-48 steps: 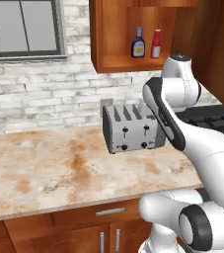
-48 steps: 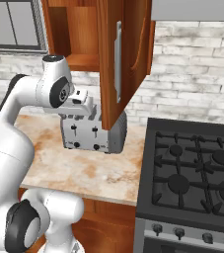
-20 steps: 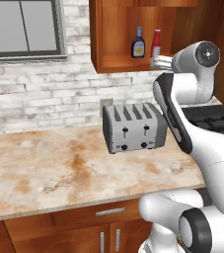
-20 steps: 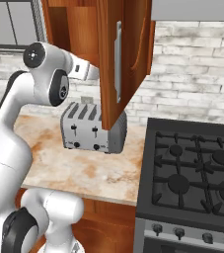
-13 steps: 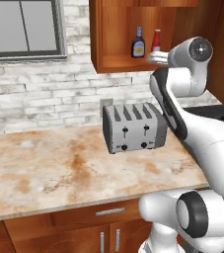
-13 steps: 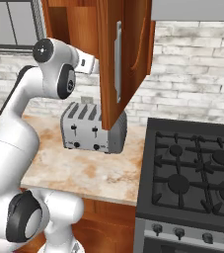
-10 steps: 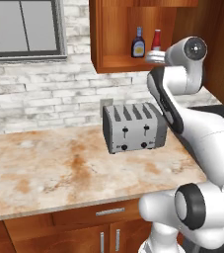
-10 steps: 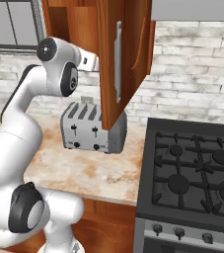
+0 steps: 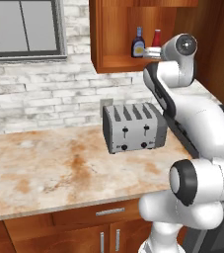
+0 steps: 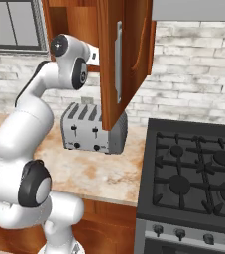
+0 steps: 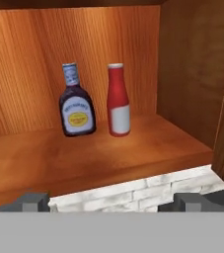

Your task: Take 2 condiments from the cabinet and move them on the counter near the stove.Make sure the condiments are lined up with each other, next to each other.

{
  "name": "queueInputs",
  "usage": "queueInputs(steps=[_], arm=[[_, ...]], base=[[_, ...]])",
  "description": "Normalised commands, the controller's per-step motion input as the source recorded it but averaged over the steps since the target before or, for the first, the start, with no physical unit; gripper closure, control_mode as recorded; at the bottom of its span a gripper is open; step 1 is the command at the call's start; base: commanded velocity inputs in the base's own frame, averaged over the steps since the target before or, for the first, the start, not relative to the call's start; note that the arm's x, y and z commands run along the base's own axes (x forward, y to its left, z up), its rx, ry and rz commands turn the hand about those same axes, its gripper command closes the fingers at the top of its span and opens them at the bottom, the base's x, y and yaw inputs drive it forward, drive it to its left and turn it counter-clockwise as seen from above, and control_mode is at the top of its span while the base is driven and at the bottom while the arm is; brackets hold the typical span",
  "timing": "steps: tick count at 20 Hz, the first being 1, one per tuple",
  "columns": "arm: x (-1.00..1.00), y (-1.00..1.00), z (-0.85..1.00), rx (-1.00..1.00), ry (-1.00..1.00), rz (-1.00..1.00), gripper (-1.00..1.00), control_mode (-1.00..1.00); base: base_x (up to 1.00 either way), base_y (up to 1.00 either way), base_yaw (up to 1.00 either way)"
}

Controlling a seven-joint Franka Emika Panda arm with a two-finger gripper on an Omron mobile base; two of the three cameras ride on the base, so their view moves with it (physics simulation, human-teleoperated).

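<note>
**A:** Your two-finger gripper (image 11: 111, 200) hangs just outside the reddish-brown wooden wall cabinet (image 11: 192, 74), jaws spread wide with nothing between them, level with the shelf edge so it can slide straight in.

**B:** And both targets sit upright at the back of that shelf: the dark purple-brown bottle with the yellow label and bluish cap (image 11: 76, 101), and just beside it, not quite touching, the red bottle with the white cap (image 11: 118, 100).

**A:** The red one is nearer your centre line, so I'd judge it the likelier first pick (tall and narrow, it could tip against its neighbour).

**B:** Below you, the beige-and-orange mottled marble-look countertop (image 10: 109, 173) has bare room between the silver four-slot toaster (image 10: 91, 127) and the black gas stove (image 10: 193, 173). That's where you'd line the pair up.
</note>
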Motion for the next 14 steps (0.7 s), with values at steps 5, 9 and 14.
queueInputs(steps=[5,9,14], arm=[[0.4,-0.16,0.12,0.0,0.04,-0.01,-1.0,-1.0],[0.44,-0.11,0.06,0.0,0.05,0.0,-1.0,-1.0],[0.35,-0.11,0.05,0.0,0.05,0.0,-1.0,-1.0]], base=[[0.0,0.0,0.0],[0.0,0.0,0.0],[0.0,0.0,0.0]])
